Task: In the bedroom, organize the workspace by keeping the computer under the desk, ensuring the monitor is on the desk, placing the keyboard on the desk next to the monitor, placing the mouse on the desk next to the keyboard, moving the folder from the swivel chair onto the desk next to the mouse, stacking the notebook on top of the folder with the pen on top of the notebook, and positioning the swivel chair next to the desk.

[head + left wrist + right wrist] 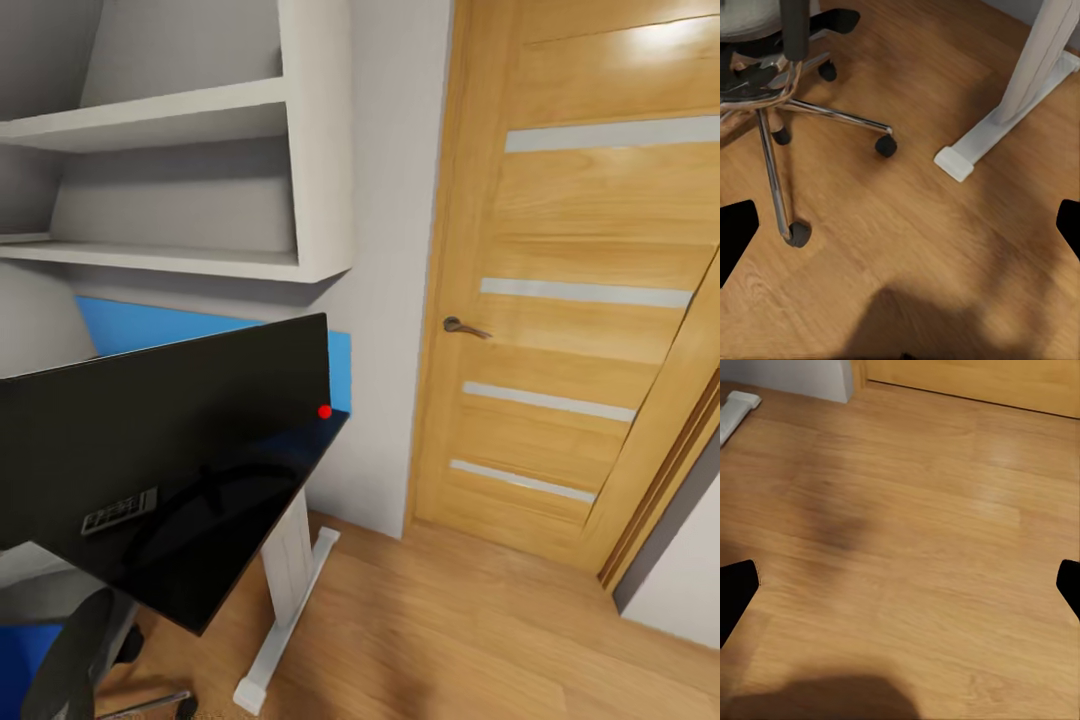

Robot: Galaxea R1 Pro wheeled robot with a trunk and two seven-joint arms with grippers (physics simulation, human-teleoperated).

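A wooden door (590,290) stands right of white wall shelves (200,130), their compartments bare. Below, the black desk (230,520) carries a monitor (160,420). The swivel chair (772,82) stands beside the desk's white leg (1020,97). Both pincers spread wide over wood floor (915,547), holding nothing.

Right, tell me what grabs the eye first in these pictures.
The big black monitor dominates the left of the head view, standing on a dark desk under white wall shelves. To its right a tall wooden door stands closed. In the left wrist view, the swivel chair shows its chrome star base on the wood floor.
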